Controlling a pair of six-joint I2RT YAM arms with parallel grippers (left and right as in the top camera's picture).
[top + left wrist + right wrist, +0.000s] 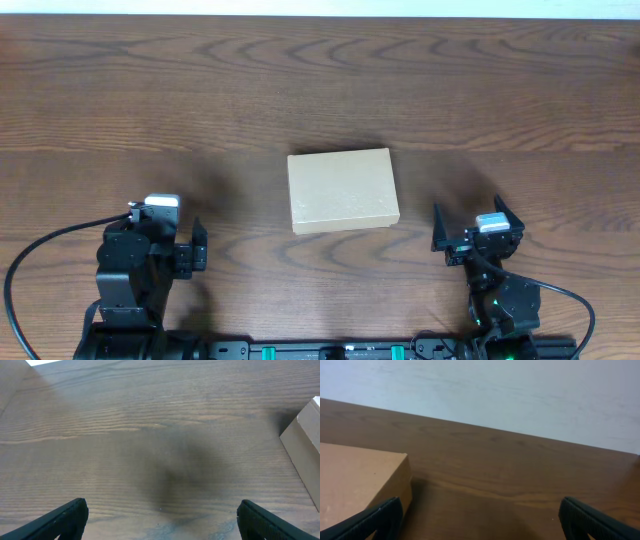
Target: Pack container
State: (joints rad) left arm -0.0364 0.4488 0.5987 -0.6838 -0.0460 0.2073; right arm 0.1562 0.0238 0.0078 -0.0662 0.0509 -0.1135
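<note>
The container (343, 190) is a plain tan cardboard box, lying flat with its lid shut at the middle of the wooden table. My left gripper (165, 225) is open and empty, near the front edge to the left of the box. My right gripper (478, 225) is open and empty, just right of the box. In the left wrist view the box's corner (305, 435) shows at the right edge, beyond the open fingers (162, 519). In the right wrist view the box (360, 480) fills the lower left, next to the left finger of the open jaws (482, 520).
The brown wooden table (320, 90) stretches around the box. A pale wall (520, 395) stands behind the table's far edge in the right wrist view. A black cable (40, 255) loops at the front left, another at the front right (575, 300).
</note>
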